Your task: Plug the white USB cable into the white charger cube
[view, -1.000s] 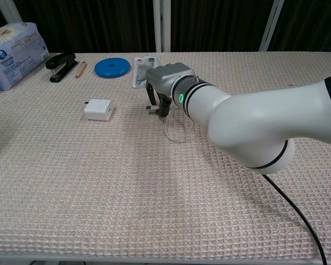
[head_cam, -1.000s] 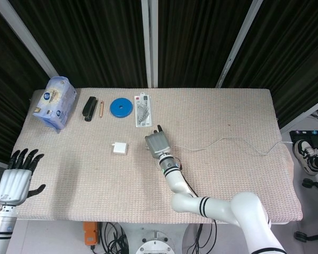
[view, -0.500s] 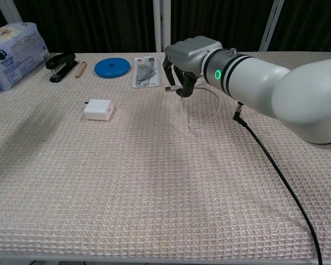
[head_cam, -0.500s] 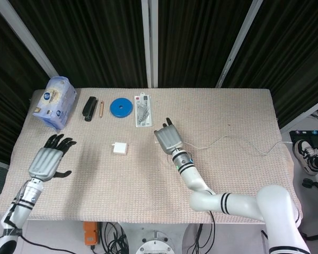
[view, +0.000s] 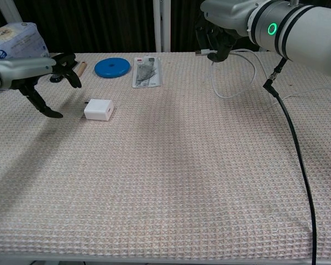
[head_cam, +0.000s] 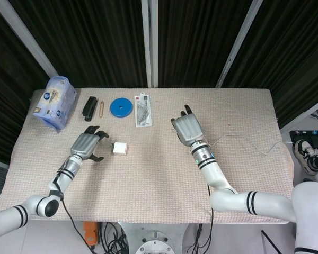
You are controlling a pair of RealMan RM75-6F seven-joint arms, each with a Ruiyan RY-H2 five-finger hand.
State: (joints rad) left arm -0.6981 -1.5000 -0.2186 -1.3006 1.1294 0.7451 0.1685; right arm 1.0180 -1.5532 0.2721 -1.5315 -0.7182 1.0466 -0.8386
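The white charger cube (head_cam: 120,148) (view: 99,109) lies on the woven table mat, left of centre. My left hand (head_cam: 86,144) (view: 38,74) hovers just to its left, fingers spread, holding nothing and not touching it. My right hand (head_cam: 186,129) (view: 226,22) is raised above the table at centre right and pinches the USB plug (view: 201,52) of the white cable. The cable (view: 214,83) (head_cam: 237,137) hangs from it in a loop and trails off to the table's right edge.
Along the back left stand a tissue pack (head_cam: 54,102) (view: 14,38), a black stapler (head_cam: 89,108) (view: 60,63), a blue disc (head_cam: 121,107) (view: 112,67) and a flat packet (head_cam: 143,110) (view: 147,72). A black arm cable (view: 289,132) hangs over the right side.
My right hand has risen and moved right, away from the cube, carrying the plug. My left hand has come in from the left table edge to beside the cube.
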